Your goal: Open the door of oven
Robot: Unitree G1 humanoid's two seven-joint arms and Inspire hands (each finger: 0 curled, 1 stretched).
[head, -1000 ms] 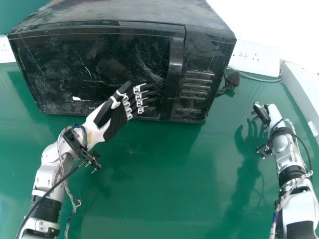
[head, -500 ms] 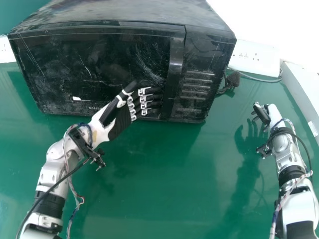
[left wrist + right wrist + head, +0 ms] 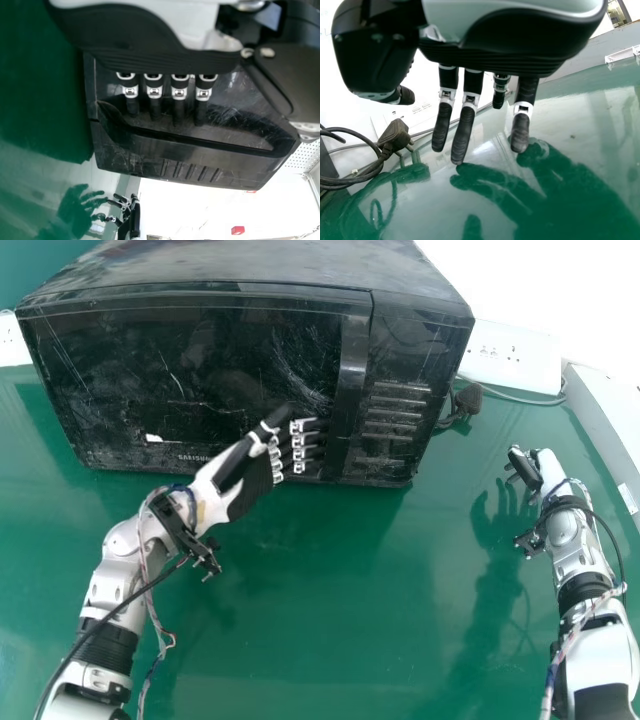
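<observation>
The black oven point(image 3: 200, 370) stands on the green table with its door closed; the door's handle point(image 3: 350, 380) is an upright bar right of the window. My left hand point(image 3: 250, 475) is in front of the door's lower right part, open, its straight fingertips close to the handle's left side. In the left wrist view the fingers of my left hand point(image 3: 155, 92) point at the handle point(image 3: 200, 145); whether they touch it I cannot tell. My right hand point(image 3: 535, 468) stays over the table to the right, and in the right wrist view my right hand point(image 3: 465, 110) has relaxed, extended fingers.
Right of the oven a black plug point(image 3: 467, 398) with its cable lies on the table point(image 3: 330, 610). A white socket strip point(image 3: 510, 355) sits behind it, and a pale ledge point(image 3: 610, 430) borders the table at the right.
My left hand has moved to the right along the oven's front, toward the handle, its fingers still straight. The right arm and the oven have kept still.
</observation>
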